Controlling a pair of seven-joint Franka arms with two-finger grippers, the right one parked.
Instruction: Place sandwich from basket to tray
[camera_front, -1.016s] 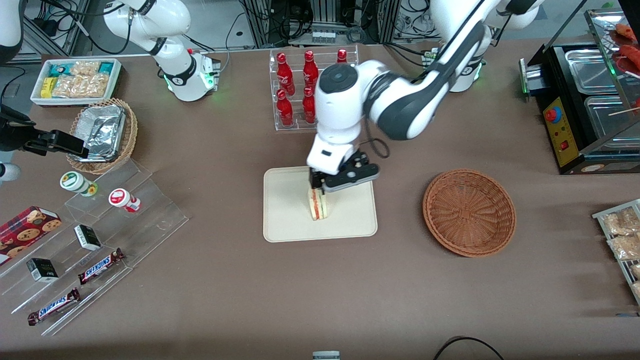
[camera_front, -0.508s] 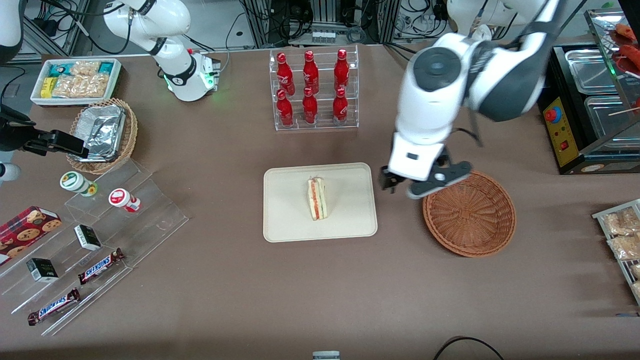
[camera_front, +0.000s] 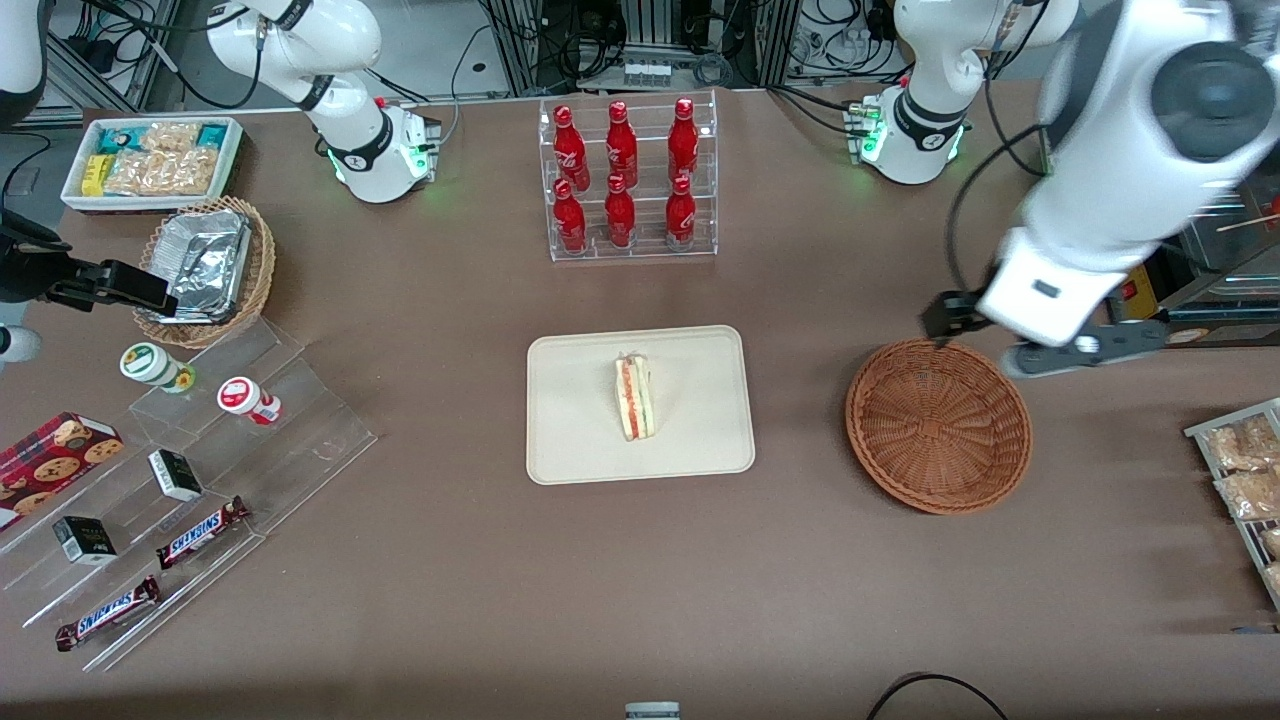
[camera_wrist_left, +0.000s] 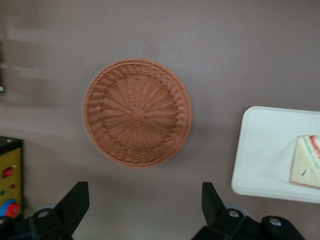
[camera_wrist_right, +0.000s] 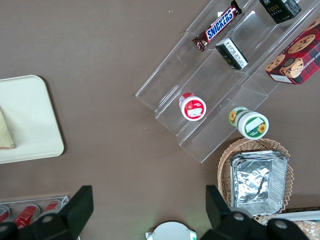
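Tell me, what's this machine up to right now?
It was moving a sandwich from the round wicker basket to the cream tray. That looks done: the sandwich lies on the tray and the basket holds nothing. The working arm's hand hangs open and holds nothing, above the basket's rim on the side farther from the front camera, well apart from the tray.
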